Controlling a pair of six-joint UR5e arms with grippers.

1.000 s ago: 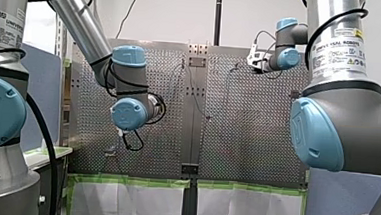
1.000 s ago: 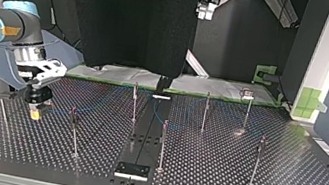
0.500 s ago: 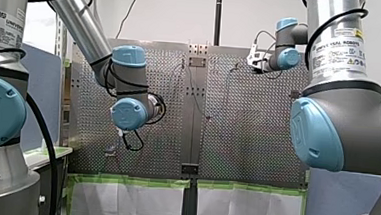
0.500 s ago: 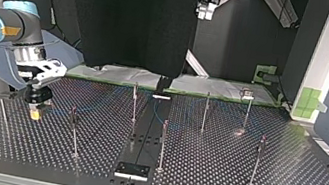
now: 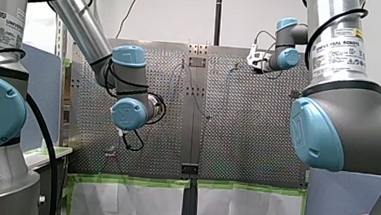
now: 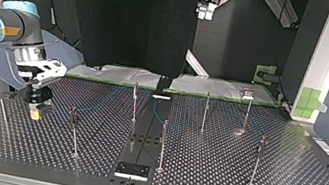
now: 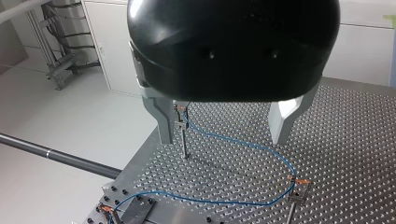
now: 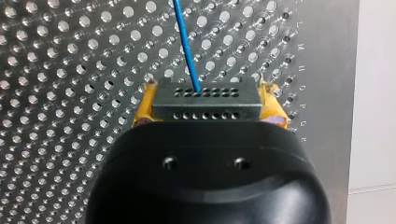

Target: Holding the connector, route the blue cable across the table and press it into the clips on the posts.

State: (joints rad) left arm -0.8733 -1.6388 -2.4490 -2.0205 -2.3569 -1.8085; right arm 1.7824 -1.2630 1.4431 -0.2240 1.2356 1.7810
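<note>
my right gripper [image 8: 208,108] is pointing down at the table [image 8: 70,70], yellow pads [image 8: 143,111] clamping the dark perforated connector [image 8: 205,95] trailing the blue cable [image 8: 186,46]. my left gripper [image 7: 223,135] is hovering, jaws spread.

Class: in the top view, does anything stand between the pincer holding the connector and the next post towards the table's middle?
Nothing visible does. My right pincer is shut on the connector, and only bare table lies between it and that post. My left pincer is open, holding nothing.
</note>
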